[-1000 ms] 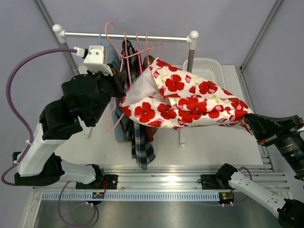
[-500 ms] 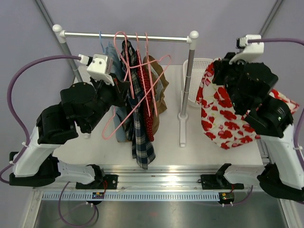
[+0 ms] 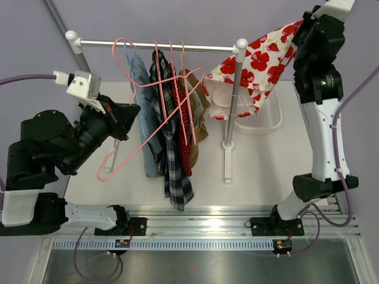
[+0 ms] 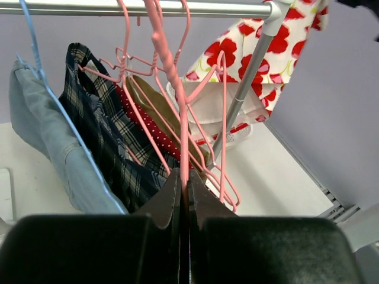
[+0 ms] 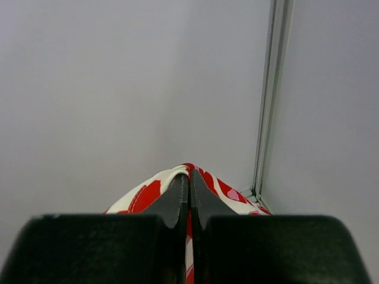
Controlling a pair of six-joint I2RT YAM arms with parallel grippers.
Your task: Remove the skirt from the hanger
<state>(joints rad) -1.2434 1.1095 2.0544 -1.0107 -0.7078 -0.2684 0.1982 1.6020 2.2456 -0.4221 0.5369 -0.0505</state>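
Note:
The skirt [image 3: 254, 59] is white with red flowers. It hangs free of the hanger from my right gripper [image 3: 299, 31], which is raised high at the back right and shut on the fabric [image 5: 148, 198]. The skirt's lower end drapes beside the rack's right post, above the white basket. The bare pink hanger [image 3: 100, 176] is off the rail and slants down to the left. My left gripper [image 3: 131, 112] is shut on its wire [image 4: 184, 154]. The skirt also shows in the left wrist view [image 4: 260, 47], behind the post.
The rail [image 3: 160, 45] carries several more pink hangers with a denim piece [image 3: 141, 77], a plaid garment [image 3: 176, 177], a red dotted piece and a brown one. The rack's right post [image 3: 231, 130] stands mid-table. A white basket [image 3: 263, 115] sits at the back right.
The skirt has come off the hanger. My right arm has swung it from the right side up high at the back right. My left gripper has drawn the bare hanger back to the left.

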